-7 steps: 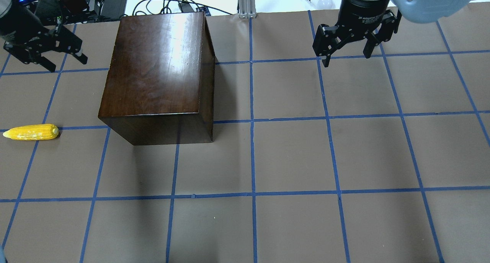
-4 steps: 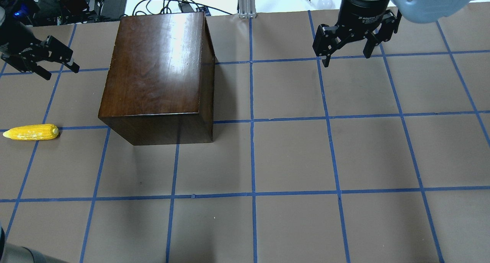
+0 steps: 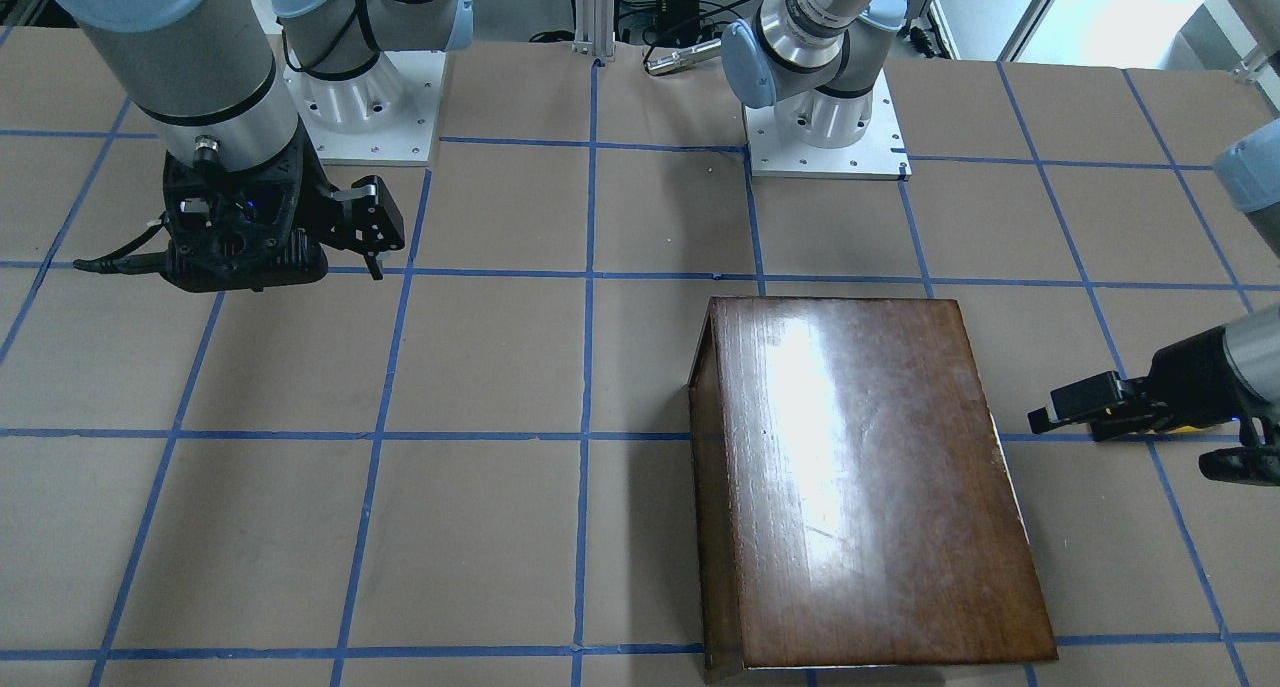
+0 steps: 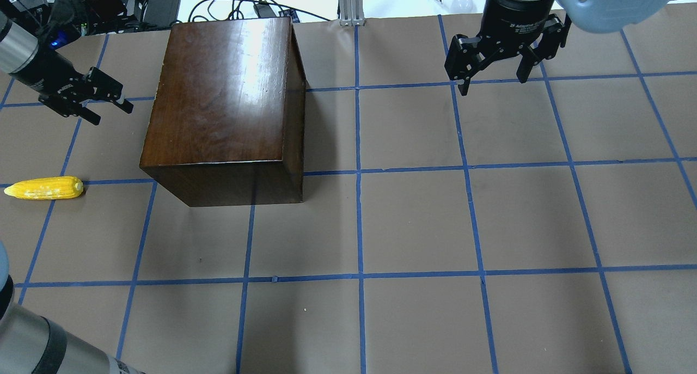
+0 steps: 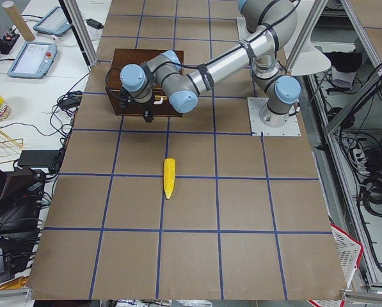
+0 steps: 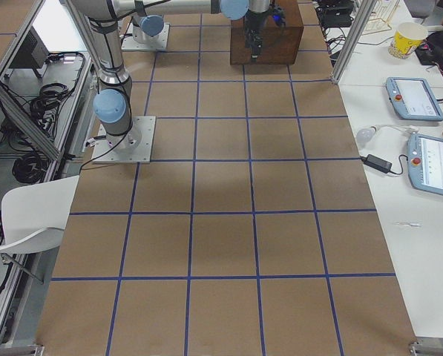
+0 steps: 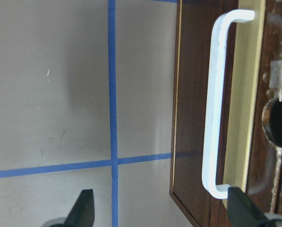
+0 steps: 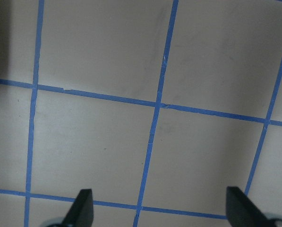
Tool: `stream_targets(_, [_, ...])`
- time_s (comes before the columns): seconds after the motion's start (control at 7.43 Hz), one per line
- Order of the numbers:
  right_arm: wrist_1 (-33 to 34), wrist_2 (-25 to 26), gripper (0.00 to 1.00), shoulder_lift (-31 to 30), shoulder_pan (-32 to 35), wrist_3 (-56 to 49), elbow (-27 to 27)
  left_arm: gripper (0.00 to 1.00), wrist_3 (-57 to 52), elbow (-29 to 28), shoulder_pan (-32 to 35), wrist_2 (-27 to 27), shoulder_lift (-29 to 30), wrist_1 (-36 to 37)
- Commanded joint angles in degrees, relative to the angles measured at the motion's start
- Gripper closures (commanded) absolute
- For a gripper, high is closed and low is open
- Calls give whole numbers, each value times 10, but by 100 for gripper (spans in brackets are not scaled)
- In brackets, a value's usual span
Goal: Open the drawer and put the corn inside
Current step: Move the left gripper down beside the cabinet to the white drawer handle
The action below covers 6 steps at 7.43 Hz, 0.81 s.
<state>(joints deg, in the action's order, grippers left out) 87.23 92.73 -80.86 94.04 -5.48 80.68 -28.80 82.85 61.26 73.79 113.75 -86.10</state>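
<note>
The glossy dark-brown cabinet stands on the left half of the table. Its drawer front carries a white bar handle and shows in the left wrist view; no drawer sticks out in the overhead view. My left gripper is open and empty, level with the handle and a short way off the cabinet's left side; its right fingertip lines up with the handle. The yellow corn lies on the table nearer me, apart from the gripper, also in the exterior left view. My right gripper is open and empty above the far right.
Brown paper with a blue tape grid covers the table. Cables and power bricks lie past the far left edge, an aluminium post stands at the far middle, and a bulb lies beyond.
My left gripper has turned and moved down, near the cabinet's left side. The right arm, the cabinet and the corn have not moved.
</note>
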Motion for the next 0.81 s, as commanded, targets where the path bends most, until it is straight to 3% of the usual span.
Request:
stream_targets(0.0, [0,0,0,0,0,0,0,0,1,3,0,-16,17,17])
stream_targets(0.67, [0,0,0,0,0,0,0,0,-2,6,10,-53,33,21])
